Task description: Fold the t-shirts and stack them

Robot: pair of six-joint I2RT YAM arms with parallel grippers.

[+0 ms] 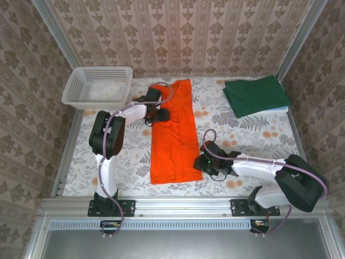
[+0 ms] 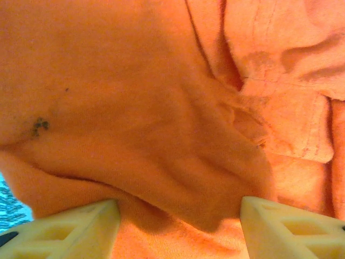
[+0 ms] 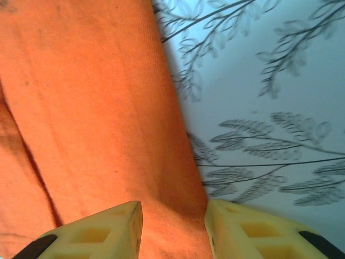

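The orange t-shirt (image 1: 173,137) lies folded into a long narrow strip down the middle of the table. My left gripper (image 1: 160,115) is low at the strip's upper left edge. In the left wrist view it (image 2: 179,218) is open, its fingers wide apart over a raised fold of the orange cloth (image 2: 161,108). My right gripper (image 1: 198,163) is at the strip's lower right edge. In the right wrist view it (image 3: 173,224) is part open over the orange cloth's (image 3: 91,108) edge, which shows in the gap between the fingers. The dark green t-shirt (image 1: 254,94) rests folded at the back right.
A white lattice basket (image 1: 97,86) stands at the back left corner. The table wears a floral cloth (image 1: 237,127), bare between the two shirts. A pale blue edge (image 1: 281,109) peeks from under the green shirt. Patterned walls close in three sides.
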